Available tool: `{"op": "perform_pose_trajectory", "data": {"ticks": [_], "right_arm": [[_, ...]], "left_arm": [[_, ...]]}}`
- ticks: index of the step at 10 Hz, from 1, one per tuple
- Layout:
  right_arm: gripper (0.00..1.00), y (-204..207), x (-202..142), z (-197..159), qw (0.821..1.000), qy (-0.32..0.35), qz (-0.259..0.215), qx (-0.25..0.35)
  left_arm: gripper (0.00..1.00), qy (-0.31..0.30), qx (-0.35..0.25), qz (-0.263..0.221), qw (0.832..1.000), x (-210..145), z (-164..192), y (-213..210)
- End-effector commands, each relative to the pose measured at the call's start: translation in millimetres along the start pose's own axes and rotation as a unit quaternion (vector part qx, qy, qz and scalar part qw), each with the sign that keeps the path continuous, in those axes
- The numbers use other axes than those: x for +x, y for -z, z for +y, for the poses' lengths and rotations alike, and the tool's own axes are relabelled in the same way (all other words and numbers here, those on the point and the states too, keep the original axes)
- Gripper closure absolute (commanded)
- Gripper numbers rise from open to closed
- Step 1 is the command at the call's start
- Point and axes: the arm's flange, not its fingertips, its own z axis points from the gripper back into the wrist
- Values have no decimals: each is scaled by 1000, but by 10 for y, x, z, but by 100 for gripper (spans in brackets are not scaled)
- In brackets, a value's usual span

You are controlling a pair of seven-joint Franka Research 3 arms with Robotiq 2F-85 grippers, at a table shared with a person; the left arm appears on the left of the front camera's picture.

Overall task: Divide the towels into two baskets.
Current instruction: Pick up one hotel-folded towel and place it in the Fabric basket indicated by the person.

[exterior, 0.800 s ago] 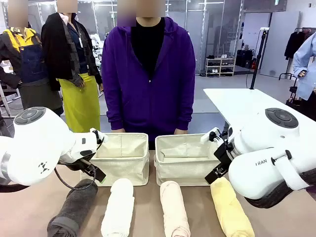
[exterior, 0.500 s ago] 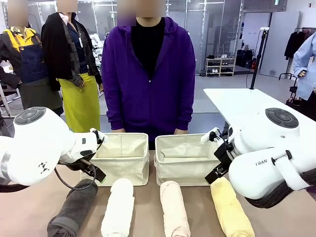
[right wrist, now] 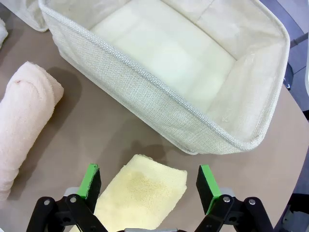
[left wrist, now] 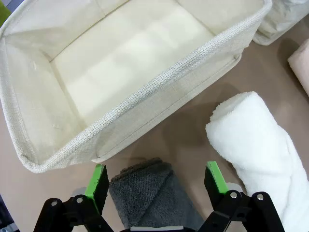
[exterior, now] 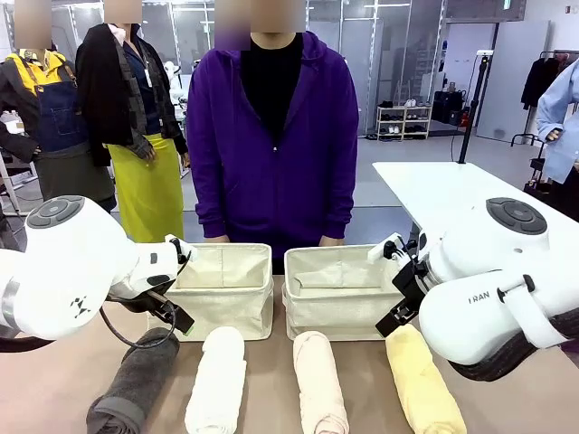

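Where each wrist view's bottom edge cuts the roll off, left fingers (left wrist: pixel 98 181) stand wide over the grey towel (left wrist: pixel 147 191), right fingers (right wrist: pixel 90 180) over the yellow towel (right wrist: pixel 142 191).

The left arm (exterior: pixel 63 271) and right arm (exterior: pixel 493 303) have rounded white housings with grey joint caps — the right one marked "FRAN", the left with a small black logo. A black cable (exterior: pixel 122 339) loops beneath the left housing at lower left. The left gripper (left wrist: pixel 157 176) and right gripper (right wrist: pixel 149 179) are black, screw-fastened linkages with green pads (left wrist: pixel 98 180).
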Motion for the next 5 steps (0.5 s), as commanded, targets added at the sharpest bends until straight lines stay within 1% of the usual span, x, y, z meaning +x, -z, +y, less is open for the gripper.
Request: {"op": "perform_pose_trajectory", "data": {"ticks": [1,4,5], "right_arm": [[0,0,2,6,1000,0,0,0],[0,0,0,0,1000,0,0,0],[0,-142,92,-38,1000,-1,-11,-8]], "left_arm": [[0,0,0,0,1000,-1,3,0],[0,0,0,0,1000,0,0,0],[0,4,-1,0,1000,41,47,-84]]}}
